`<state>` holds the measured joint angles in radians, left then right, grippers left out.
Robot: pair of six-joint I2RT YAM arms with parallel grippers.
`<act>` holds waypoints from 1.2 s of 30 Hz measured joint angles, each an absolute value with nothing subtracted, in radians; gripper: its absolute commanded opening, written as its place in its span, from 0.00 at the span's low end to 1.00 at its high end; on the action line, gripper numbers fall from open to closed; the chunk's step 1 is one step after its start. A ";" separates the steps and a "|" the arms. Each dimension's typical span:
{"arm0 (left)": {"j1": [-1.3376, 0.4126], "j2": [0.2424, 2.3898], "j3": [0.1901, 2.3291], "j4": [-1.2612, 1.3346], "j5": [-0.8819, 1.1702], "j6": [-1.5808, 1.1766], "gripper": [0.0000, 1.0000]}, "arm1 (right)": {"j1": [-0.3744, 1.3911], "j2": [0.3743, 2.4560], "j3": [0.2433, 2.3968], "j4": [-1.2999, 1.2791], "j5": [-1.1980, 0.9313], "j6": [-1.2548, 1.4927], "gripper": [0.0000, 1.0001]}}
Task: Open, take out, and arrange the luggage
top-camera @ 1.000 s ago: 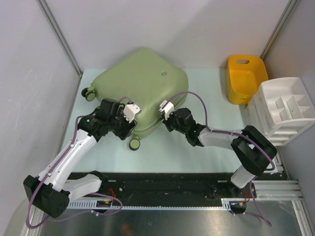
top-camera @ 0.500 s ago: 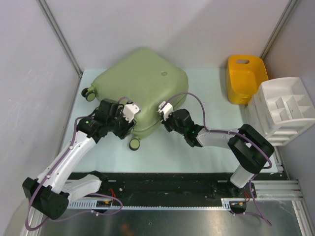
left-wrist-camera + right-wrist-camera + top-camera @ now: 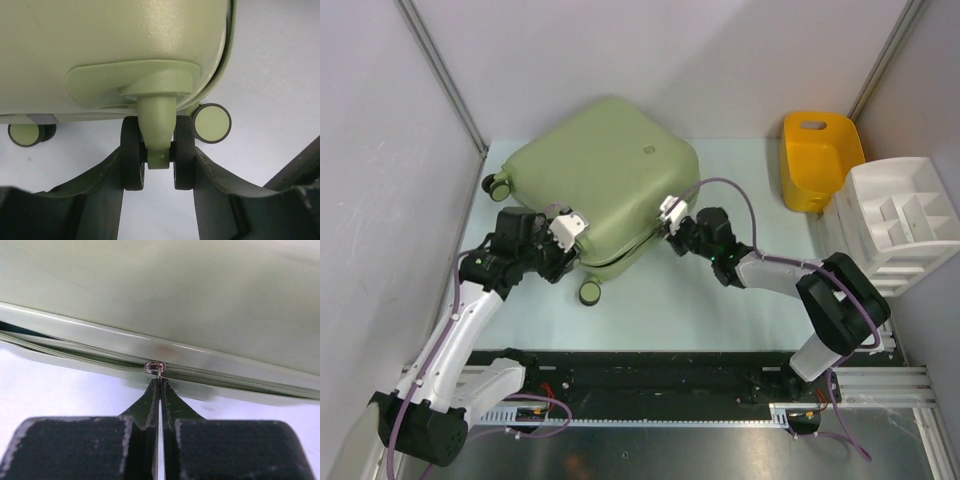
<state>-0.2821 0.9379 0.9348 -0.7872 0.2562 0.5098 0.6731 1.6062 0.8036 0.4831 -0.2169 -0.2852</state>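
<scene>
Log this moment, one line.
left pincer: clamped on black caster wheel; right pincer: shut on metal zipper pull; sage-green hard-shell suitcase: lid down

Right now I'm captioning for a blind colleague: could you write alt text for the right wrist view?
The jaws are shut on the small metal zipper pull of a pale sage-green hard-shell suitcase, whose shell fills the upper frame. Left of the pull, the seam looks parted.

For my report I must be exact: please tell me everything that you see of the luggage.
The luggage is a pale sage-green hard shell with rounded corners and a round logo, lying flat on the table, closed, its zip seemingly partly undone. Its small black wheels have green hubs. The left gripper clamps one twin wheel; the right gripper pinches the zip pull.
</scene>
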 measured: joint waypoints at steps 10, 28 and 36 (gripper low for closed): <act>-0.185 0.935 0.935 -0.817 0.246 0.622 0.00 | 0.408 1.652 0.814 0.557 -0.234 -0.454 0.00; 0.118 1.097 1.050 -0.900 0.382 0.836 0.00 | 0.458 1.632 0.798 0.538 -0.389 -0.512 0.00; 0.189 1.137 1.065 -0.902 0.430 0.927 0.00 | 0.441 1.678 0.815 0.566 -0.387 -0.524 0.00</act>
